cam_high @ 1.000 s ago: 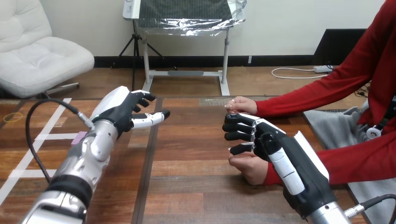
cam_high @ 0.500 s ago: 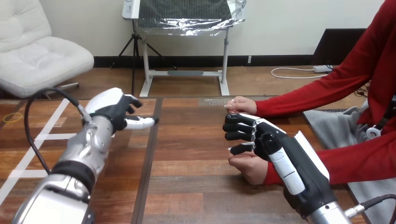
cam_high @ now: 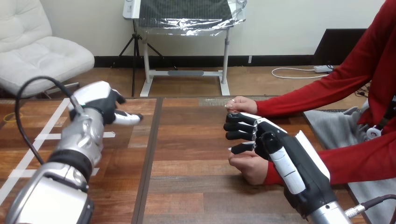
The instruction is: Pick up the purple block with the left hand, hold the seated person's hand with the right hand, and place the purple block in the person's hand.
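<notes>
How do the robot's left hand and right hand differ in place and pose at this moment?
The left hand hangs over the table at left, apart from the person; the right hand stands just above the person's nearer hand. The left hand shows its white back; the right hand's fingers point left, relaxed. Both are off the table.

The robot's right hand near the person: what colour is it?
The right hand is black with white shells, clearest in the head view.
</notes>
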You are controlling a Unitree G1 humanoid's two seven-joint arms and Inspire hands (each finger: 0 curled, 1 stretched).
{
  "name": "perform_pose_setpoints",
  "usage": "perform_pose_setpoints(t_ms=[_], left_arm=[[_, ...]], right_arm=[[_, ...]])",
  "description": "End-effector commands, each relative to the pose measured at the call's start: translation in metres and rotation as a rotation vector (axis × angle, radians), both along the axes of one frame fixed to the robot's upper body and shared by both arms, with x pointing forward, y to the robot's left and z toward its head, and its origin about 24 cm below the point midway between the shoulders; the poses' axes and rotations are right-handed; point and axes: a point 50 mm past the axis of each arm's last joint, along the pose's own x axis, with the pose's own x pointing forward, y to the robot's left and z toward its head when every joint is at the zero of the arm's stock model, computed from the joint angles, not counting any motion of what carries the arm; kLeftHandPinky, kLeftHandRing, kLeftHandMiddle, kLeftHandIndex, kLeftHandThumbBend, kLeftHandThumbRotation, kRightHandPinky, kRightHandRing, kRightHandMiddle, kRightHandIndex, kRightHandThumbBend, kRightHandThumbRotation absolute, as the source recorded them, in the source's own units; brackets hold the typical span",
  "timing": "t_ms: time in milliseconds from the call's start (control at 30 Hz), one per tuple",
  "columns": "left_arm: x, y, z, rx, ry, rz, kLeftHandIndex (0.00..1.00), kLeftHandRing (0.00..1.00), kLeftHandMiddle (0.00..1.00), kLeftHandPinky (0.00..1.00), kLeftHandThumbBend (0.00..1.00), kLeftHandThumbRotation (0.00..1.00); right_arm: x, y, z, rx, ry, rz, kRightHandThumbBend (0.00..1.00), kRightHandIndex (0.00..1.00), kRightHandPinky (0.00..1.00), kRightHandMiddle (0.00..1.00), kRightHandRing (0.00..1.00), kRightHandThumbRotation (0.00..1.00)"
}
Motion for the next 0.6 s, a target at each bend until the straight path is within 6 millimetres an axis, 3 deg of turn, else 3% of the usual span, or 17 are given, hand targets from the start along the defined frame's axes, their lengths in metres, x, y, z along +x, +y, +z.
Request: perform_pose_setpoints(t_ms=[0,567], left_arm=[[0.018,0.002,0.045,0.080,-0.135,-0.003,0.80,0.81,0.81,0.79,0.64,0.48],[0.012,0.013,0.034,0.149,-0.081,0.031,0.80,0.80,0.81,0.78,0.64,0.49]], right_arm=[[0.010,0.001,0.028,0.013,-0.139,-0.007,0.75,0.79,0.65,0.78,0.76,1.00],[0.010,0.000,0.027,0.011,-0.139,-0.004,0.75,0.78,0.64,0.77,0.75,1.00]])
